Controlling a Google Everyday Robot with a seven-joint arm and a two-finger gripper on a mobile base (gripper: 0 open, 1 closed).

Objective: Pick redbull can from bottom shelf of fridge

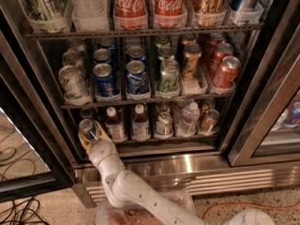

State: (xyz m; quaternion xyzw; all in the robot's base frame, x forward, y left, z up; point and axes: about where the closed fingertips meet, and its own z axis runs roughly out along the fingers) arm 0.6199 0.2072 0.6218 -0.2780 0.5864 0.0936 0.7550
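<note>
camera view: looks down into the open fridge, a stainless-steel drinks cooler with a dark inside and a vented steel base.
gripper: the tan two-finger gripper, on a white jointed arm, is at the far left end of the bottom shelf, a dark wire rack. its fingers are closed on the can, one on each side.
redbull can: the slim blue-and-silver redbull can sits tilted in the gripper's grasp, silver pull-tab top showing; no lettering on it can be read.
just right of the gripper: two small brown bottles with white caps, the nearer one close beside a finger.
farther right: a silver can, a clear plastic bottle and a copper-brown can, all on the same rack.
above the gripper: wide dark-blue cans, green-and-silver cans and, far to the right, red cans; their marks are too small to read.
higher still: two red cans with "coca-cola" in white script.
below and right of the gripper: an orange cable on the speckled floor.
</note>
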